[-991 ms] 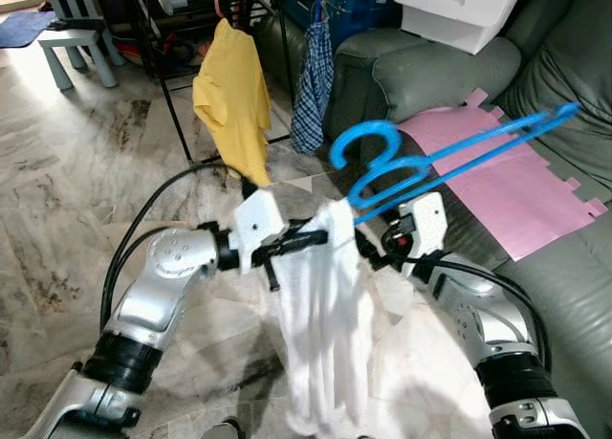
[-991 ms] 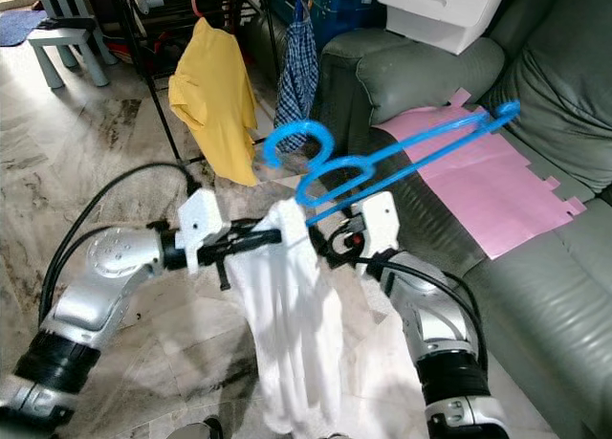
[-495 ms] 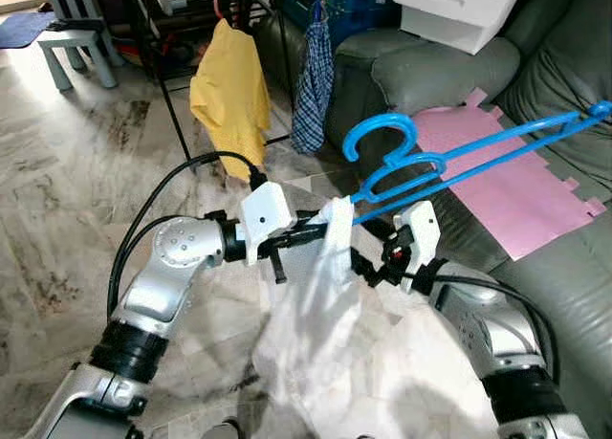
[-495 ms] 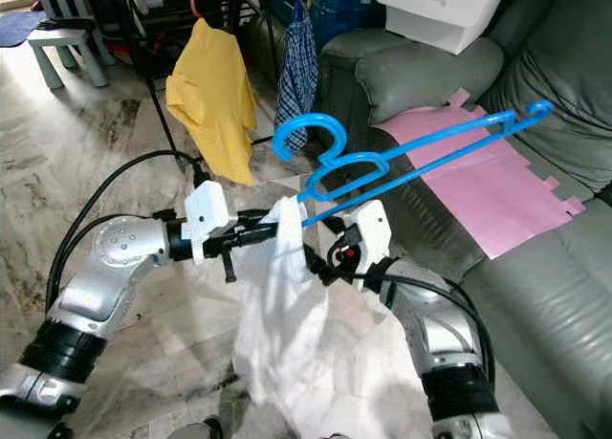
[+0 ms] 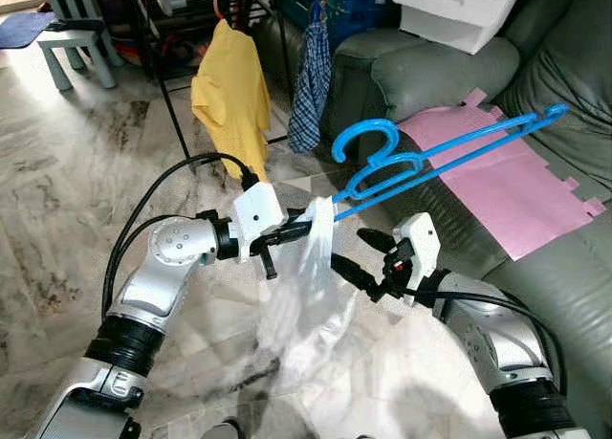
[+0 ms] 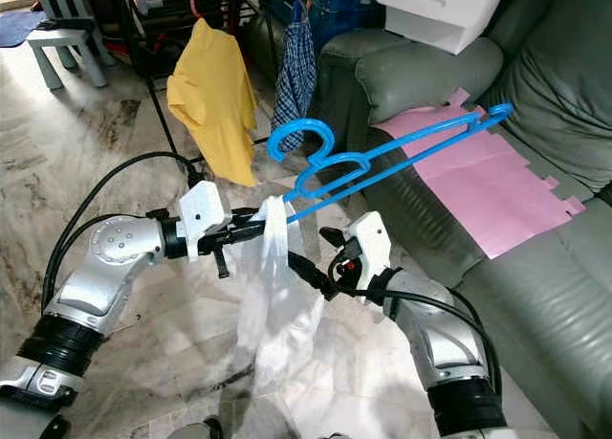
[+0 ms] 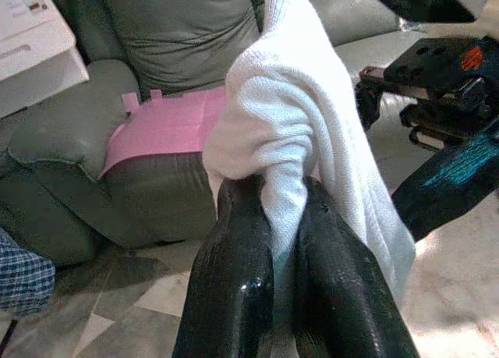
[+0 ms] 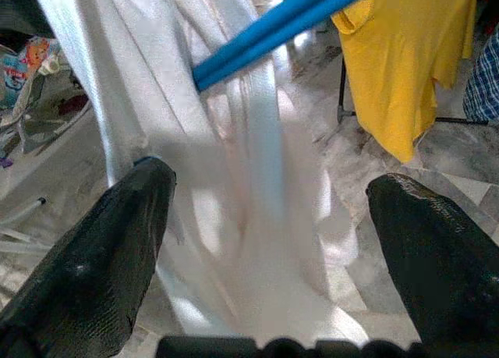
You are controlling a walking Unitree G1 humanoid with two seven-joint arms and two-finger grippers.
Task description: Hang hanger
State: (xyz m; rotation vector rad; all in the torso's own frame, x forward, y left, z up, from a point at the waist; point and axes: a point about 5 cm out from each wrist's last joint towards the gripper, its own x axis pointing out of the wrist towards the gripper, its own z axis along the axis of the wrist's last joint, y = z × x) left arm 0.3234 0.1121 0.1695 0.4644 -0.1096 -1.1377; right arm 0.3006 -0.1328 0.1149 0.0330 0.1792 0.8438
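The left gripper (image 5: 304, 230) has its jaws clamped on a fold of the white cloth (image 5: 308, 296), at the cloth's top where it drapes over the low end of the blue hanger (image 5: 435, 156). In the left wrist view the two black fingers (image 7: 238, 280) press close together with the white knit bunched between them and rising above their tips. The cloth hangs down loose from that grip toward the marble floor (image 5: 67, 190).

The hanger is held up in the air between the two arms, tilted, with its low end at the cloth and its far end high over the pink mat (image 5: 502, 176) on the grey sofa (image 5: 430, 71). Its hook (image 5: 363, 138) curls upward near the middle.

The right gripper (image 5: 356, 257) has its jaws spread wide and holds nothing. It sits just beside the hanging cloth, on the sofa side, and below the hanger. In the right wrist view its fingers (image 8: 101, 256) stand far apart, with the cloth and a blue bar of the hanger beyond them.

Behind, a black rack (image 5: 163, 66) stands on the floor, carrying a yellow shirt (image 5: 234, 99) and a checked cloth (image 5: 311, 85). A white box (image 5: 459, 9) rests on the sofa's arm.
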